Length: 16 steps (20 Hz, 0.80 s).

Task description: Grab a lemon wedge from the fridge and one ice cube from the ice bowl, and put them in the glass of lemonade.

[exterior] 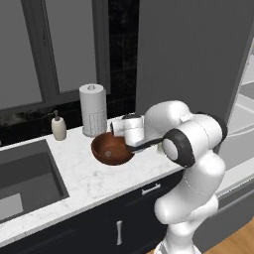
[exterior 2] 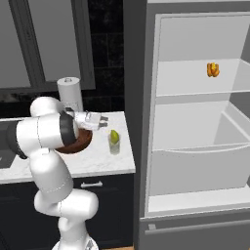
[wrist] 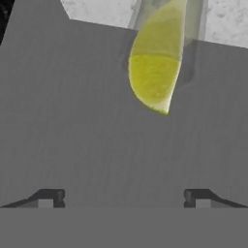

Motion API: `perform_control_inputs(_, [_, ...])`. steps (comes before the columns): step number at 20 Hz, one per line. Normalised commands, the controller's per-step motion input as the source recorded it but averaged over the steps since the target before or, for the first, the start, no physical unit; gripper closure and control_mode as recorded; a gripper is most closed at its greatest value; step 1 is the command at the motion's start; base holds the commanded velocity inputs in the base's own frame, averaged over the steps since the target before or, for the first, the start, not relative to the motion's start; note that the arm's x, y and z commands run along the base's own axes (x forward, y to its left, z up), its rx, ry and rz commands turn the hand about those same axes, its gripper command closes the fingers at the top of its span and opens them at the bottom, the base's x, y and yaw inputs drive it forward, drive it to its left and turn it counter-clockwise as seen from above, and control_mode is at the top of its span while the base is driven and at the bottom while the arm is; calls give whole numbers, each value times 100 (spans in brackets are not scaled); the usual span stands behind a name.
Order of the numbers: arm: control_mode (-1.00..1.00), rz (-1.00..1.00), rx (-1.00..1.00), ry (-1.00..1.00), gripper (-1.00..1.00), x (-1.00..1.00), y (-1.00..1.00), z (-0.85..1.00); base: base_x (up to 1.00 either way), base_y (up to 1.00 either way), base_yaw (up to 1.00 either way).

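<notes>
The lemon wedge (wrist: 155, 72), bright yellow-green, stands in the glass of lemonade (exterior 2: 114, 145) on the counter; the wedge (exterior 2: 114, 135) pokes above the rim. My gripper (exterior 2: 105, 122) hovers just left of and above the glass, open, and its fingertips (wrist: 48, 197) stand wide apart with nothing between them. The reddish-brown ice bowl (exterior: 111, 149) sits on the counter under my wrist, with a small pale ice cube (exterior: 108, 154) inside. To the right, the fridge (exterior 2: 195, 146) stands open, showing white shelves and a drawer.
An orange-red food item (exterior 2: 212, 70) lies on the upper fridge shelf. A white paper towel roll (exterior: 93, 109) and a small soap bottle (exterior: 58, 126) stand behind the bowl. A sink (exterior: 22, 178) is set into the counter at the left.
</notes>
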Motion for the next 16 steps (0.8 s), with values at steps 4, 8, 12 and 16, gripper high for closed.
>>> perform_control_inputs(4, [-100, 0, 5, -3, -100, -71, 78, 37, 0, 0, 0])
perform_control_inputs(8, [-100, 0, 10, -6, -100, -71, 95, 34, 0, 0, 0])
perform_control_inputs(12, [-100, 0, 10, -5, -100, -66, 99, 30, 0, 0, 0])
perform_control_inputs(16, [-100, 0, 8, -13, -100, -72, 83, 21, 0, 0, 0])
